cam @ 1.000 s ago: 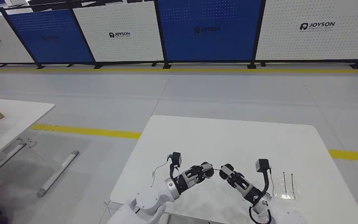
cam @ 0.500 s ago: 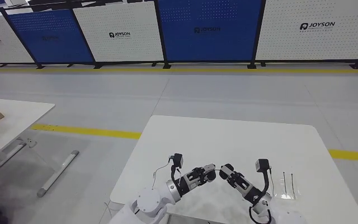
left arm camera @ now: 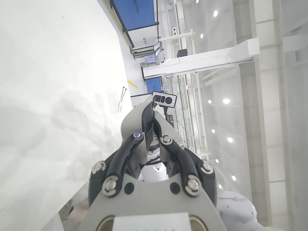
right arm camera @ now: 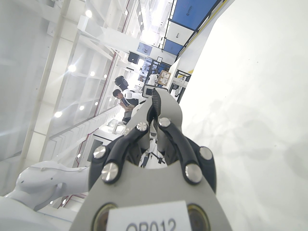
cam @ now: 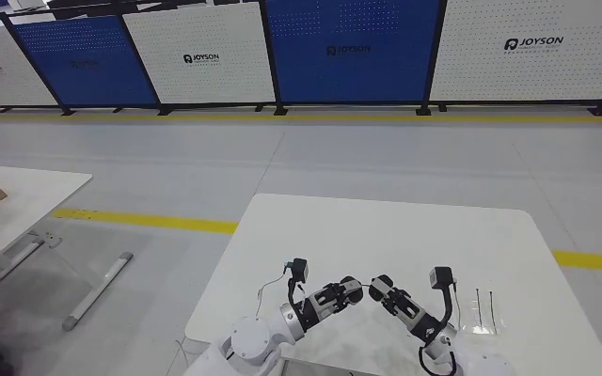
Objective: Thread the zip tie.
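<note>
My two grippers meet tip to tip over the near part of the white table (cam: pixel 395 226). The left gripper (cam: pixel 352 287) is shut, its fingers (left arm camera: pixel 146 114) pressed together. The right gripper (cam: pixel 378 285) is shut too, its fingers (right arm camera: pixel 168 111) closed. A thin dark zip tie (cam: pixel 363 279) shows as a short strand bridging the small gap between them, an end in each. In both wrist views the closed fingers hide the tie.
Two spare zip ties (cam: pixel 484 301) lie side by side on the table to the right, also seen as spare ties (left arm camera: pixel 122 94) past the left gripper. A small clear packet (cam: pixel 482 329) sits just nearer. The table's far half is bare.
The left gripper has closed its fingers, hardly moving from its place. The right arm has stayed put.
</note>
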Motion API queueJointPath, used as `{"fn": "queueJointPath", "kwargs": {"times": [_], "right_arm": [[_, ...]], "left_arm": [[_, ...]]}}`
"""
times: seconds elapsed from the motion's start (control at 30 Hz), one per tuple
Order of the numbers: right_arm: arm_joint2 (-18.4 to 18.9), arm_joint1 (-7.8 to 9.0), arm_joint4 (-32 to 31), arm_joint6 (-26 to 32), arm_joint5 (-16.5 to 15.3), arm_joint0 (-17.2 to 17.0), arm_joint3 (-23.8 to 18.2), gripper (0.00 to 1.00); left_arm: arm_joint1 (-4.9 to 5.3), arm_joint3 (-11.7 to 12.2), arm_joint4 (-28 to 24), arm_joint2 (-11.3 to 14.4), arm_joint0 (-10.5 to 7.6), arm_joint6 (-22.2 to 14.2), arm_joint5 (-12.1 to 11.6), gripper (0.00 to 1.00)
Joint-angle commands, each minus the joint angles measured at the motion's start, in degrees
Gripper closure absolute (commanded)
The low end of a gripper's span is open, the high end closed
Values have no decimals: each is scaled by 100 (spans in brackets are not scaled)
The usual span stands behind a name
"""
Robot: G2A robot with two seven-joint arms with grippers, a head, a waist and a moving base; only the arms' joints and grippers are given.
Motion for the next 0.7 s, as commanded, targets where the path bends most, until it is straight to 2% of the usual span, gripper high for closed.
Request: {"fn": "queueJointPath", "kwargs": {"times": [0.0,0.13,0.17,0.2,0.33,0.57,0.67], "right_arm": [[0,0,0,0,0,0,0,100],[-15,-5,-74,-65,38,-19,-44,100],[-18,-6,-91,-61,42,-26,-56,60],[-15,-5,-101,-51,46,-31,-64,0],[56,7,5,67,3,-82,-102,0],[452,63,174,-14,-215,-347,-245,0],[632,84,277,-49,-221,-499,-349,0]], "left_arm": [[2,-1,2,4,0,11,2,100],[4,-4,-12,14,-1,38,12,100],[4,-8,-22,17,-3,39,23,100],[5,-12,-38,18,-5,37,37,100],[11,-31,-104,-1,-8,47,115,100],[43,-54,-162,-117,23,-35,203,100],[73,-98,-186,-253,74,-120,129,100]]}}
